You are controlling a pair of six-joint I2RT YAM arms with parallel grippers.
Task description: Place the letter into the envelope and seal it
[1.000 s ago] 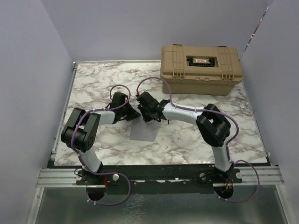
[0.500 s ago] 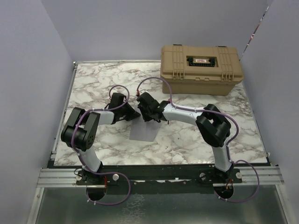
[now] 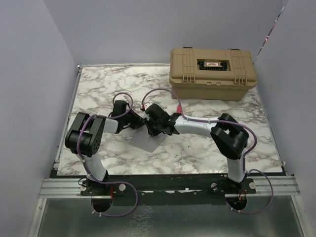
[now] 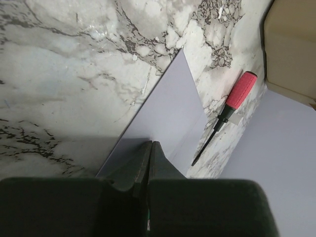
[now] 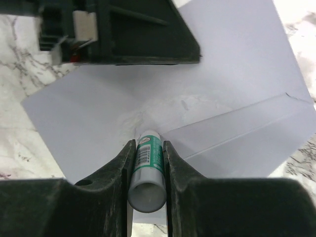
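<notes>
While your right gripper clamps a glue stick, tip down on the envelope, your left gripper presses down on that envelope, jaws fully closed; both forearms reach inward over the marble table.

Envelope lies on table; case behind it (far right).

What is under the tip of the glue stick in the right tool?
The grey envelope, with a mottled patch just ahead of the glue stick. The contact spot, and any letter inside, are covered.
</notes>
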